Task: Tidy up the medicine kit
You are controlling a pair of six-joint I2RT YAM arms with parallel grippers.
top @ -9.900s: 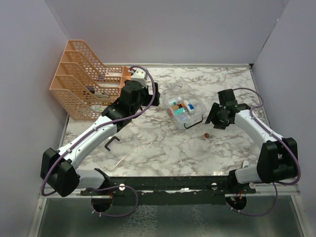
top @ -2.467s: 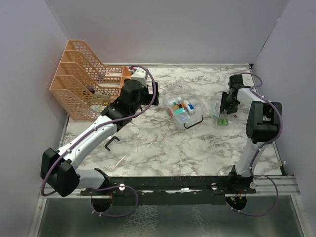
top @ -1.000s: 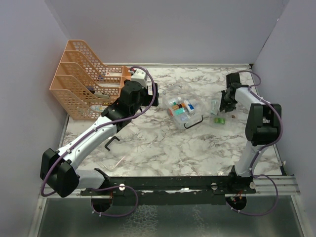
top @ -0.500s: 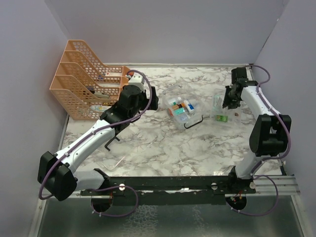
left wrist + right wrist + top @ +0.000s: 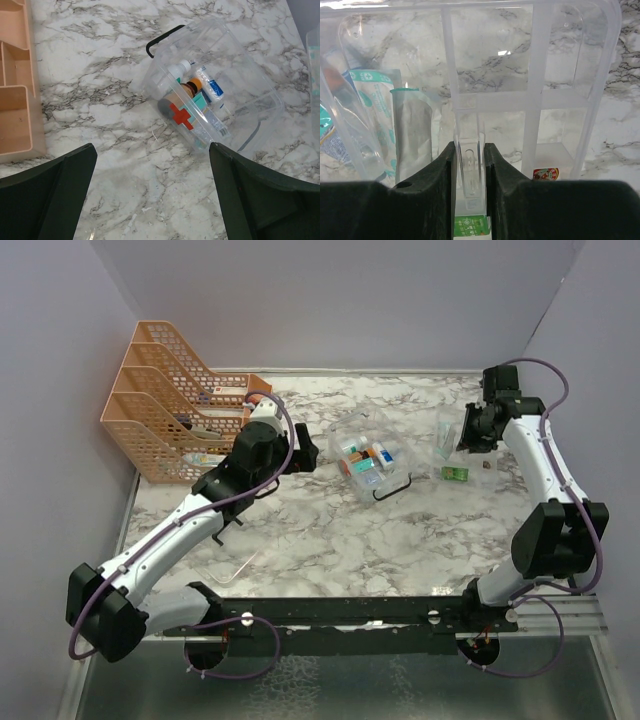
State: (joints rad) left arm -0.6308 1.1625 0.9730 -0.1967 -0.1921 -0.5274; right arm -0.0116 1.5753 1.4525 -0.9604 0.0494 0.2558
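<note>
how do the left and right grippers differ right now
The left gripper is open and empty; the right gripper is shut on a tray divider. The left hangs over the table beside the box, apart from it; the right touches the tray. Both are dark-coloured.

Green box [image 5: 470, 226] half hidden behind right jaws; orange rack [image 5: 15, 75] cropped left.
</note>
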